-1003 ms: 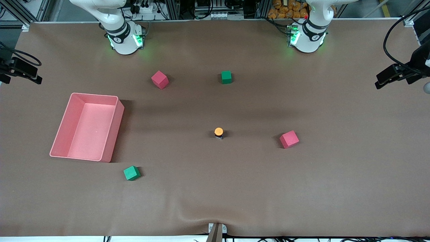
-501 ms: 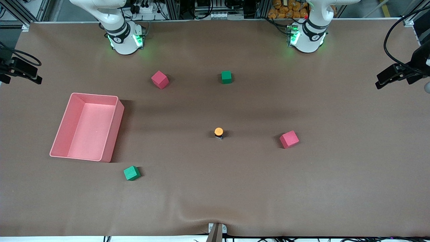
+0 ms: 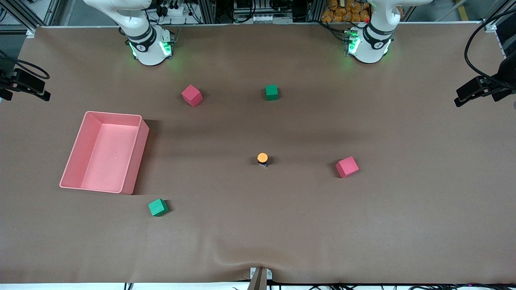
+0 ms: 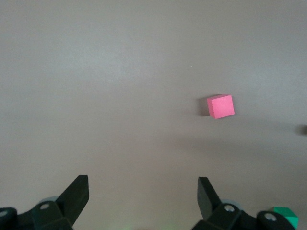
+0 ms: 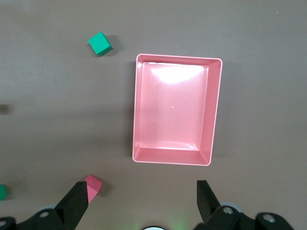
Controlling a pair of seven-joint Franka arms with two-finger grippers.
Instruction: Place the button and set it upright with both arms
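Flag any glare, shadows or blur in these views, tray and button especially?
Right wrist view: bright glare patch on the pink tray floor at one end. Front view: the tray casts a dark shadow toward the table's middle; the button is sharp, with only a small shadow. Left wrist view: the red cube is crisp with a short shadow; open left gripper fingertips look soft.

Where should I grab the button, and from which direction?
Grip the button by its short dark body just under the orange cap, coming straight down from above. It stands upright and alone mid-table, cap up, so open jaws can likely straddle it.
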